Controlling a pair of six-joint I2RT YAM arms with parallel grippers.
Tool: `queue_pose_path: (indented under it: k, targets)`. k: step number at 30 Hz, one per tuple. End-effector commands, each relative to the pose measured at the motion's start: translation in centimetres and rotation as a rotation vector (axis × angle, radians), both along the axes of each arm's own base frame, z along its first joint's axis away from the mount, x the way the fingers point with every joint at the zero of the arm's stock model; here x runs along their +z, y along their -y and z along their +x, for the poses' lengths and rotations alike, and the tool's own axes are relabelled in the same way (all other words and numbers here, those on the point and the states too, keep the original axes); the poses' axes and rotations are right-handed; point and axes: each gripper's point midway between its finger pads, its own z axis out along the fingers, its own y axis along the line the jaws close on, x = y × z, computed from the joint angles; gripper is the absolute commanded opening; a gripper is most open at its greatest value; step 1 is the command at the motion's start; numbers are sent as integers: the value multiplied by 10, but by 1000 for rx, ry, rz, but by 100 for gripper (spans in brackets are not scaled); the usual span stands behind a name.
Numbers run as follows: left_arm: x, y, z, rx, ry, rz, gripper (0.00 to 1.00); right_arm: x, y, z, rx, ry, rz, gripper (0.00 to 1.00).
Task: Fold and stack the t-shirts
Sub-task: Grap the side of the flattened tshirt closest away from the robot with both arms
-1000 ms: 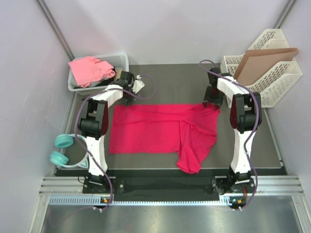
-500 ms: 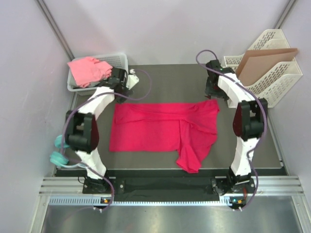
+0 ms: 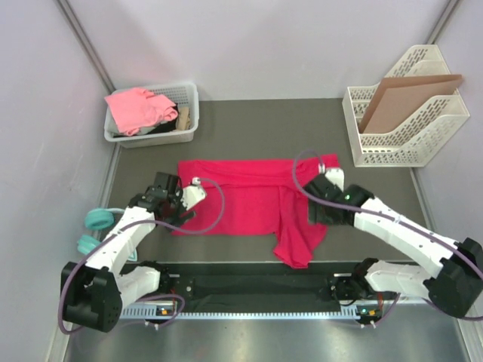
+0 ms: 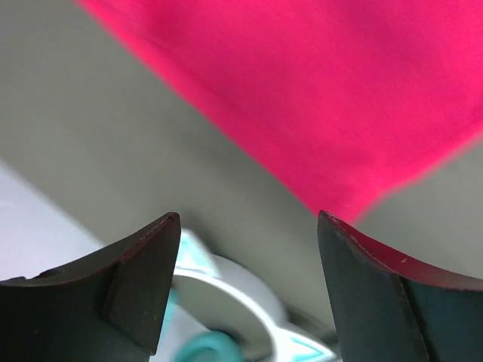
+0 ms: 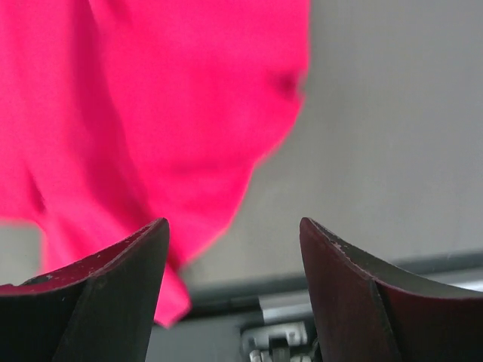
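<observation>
Red shirt (image 3: 241, 200) is lying spread on the table (image 3: 256, 121), its right side bunching toward the near edge. Pink shirt (image 3: 136, 107) is sitting crumpled in the basket (image 3: 192, 121), not yet folded. Left gripper (image 4: 249, 249) and right gripper (image 5: 234, 256) are hovering at the red shirt's side edges, jaws parted and holding nothing, probably lining up a fold.

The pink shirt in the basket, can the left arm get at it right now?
Probably yes. The pink shirt lies on top in the open basket, and nothing stands between it and the open left claw, by the red shirt and its near-left corner.
</observation>
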Motion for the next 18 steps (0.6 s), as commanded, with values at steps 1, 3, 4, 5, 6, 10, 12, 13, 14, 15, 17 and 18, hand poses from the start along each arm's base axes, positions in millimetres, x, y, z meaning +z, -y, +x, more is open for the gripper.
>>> queue_pose_path:
  k: [1,3,4,5,6,10,12,13,14,15,17,18]
  targets:
    - [-14,-3,0,11,25,9,78,-14,-20,-46,-35,-48,115,70]
    - [-21,-5,1,23,19,18,78,-20,-28,-58,-42,-68,144,70]
    - [-21,-4,6,28,30,16,77,-22,-35,-65,-16,-80,154,70]
    - [-26,-4,6,33,10,20,77,-27,-39,-71,-6,-102,163,70]
    - [-24,-3,10,45,10,15,77,-30,-42,-75,-3,-112,170,70]
    - [-25,0,18,58,2,7,76,-45,-64,-91,19,-161,242,68]
    - [-20,1,24,54,18,5,76,-55,-76,-104,36,-201,280,65]
    - [-19,1,25,53,19,6,76,-57,-79,-107,39,-210,289,63]
    - [-18,1,26,51,24,5,76,-64,-79,-114,42,-235,288,62]
    - [-15,2,28,50,29,1,76,-67,-83,-116,39,-240,303,62]
    - [-15,4,29,47,23,-5,76,-74,-84,-124,46,-267,310,60]
    - [-16,4,29,49,23,-4,76,-75,-87,-125,46,-267,325,60]
